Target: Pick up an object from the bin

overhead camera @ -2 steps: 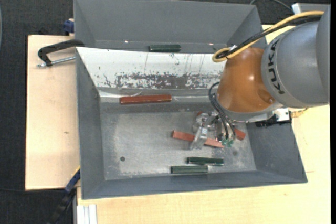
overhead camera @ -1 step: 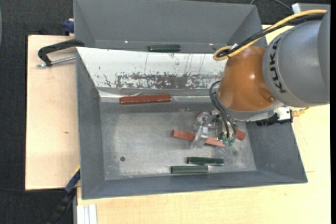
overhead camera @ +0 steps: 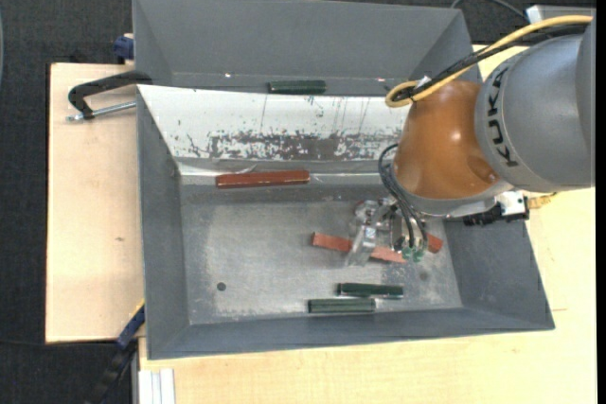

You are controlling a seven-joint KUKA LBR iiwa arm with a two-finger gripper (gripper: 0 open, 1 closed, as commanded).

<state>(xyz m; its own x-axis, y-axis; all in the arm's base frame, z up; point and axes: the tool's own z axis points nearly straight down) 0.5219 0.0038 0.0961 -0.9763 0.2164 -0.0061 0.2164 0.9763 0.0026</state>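
My gripper (overhead camera: 365, 232) hangs low over the bin floor, right of centre, under the orange wrist cover. Directly beneath it lies a small flat red-brown strip (overhead camera: 331, 243), whose right end reaches the gripper's tip. A second red-brown piece (overhead camera: 384, 255) lies just to the right of the tip, and a third red-brown piece (overhead camera: 434, 244) pokes out from under the arm. Whether anything is held is hidden by the gripper's body.
Two dark green bars (overhead camera: 371, 290) (overhead camera: 341, 306) lie near the front wall, below the gripper. A long red-brown bar (overhead camera: 263, 178) rests along the foot of the back wall. Another dark green bar (overhead camera: 295, 87) sits high on the back wall. The arm covers the bin's right side.
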